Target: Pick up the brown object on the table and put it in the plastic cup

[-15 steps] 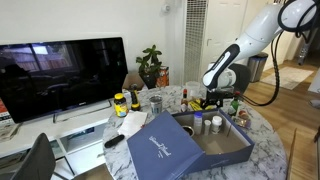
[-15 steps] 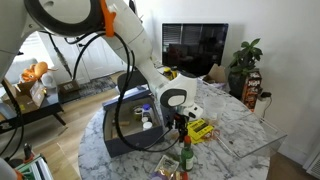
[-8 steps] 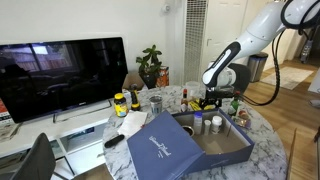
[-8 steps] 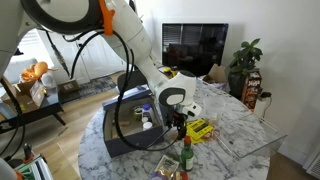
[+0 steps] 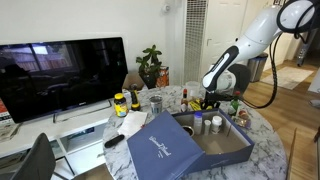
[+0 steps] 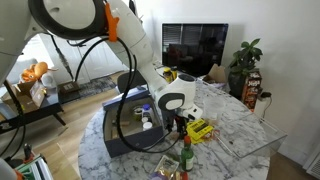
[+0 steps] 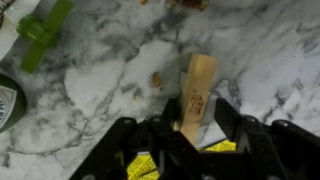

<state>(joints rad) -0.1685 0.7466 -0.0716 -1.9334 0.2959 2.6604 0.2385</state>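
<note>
The brown object, a small wooden-looking block with a printed mark, lies on the marble table in the wrist view. My gripper is down over its near end, one finger on each side, and the jaws are still closing around it. In both exterior views the gripper is low over the table beside the blue box, and the block is too small to make out there. The clear plastic cup stands upright further back on the table, well apart from the gripper.
An open blue box with small jars inside sits beside the gripper, its lid leaning at the table's edge. A green bottle, a red-capped sauce bottle and a yellow packet stand close by. A TV stands behind.
The jaws have gone from wide open to about half open, still closing around the brown block. The arm has hardly moved.
</note>
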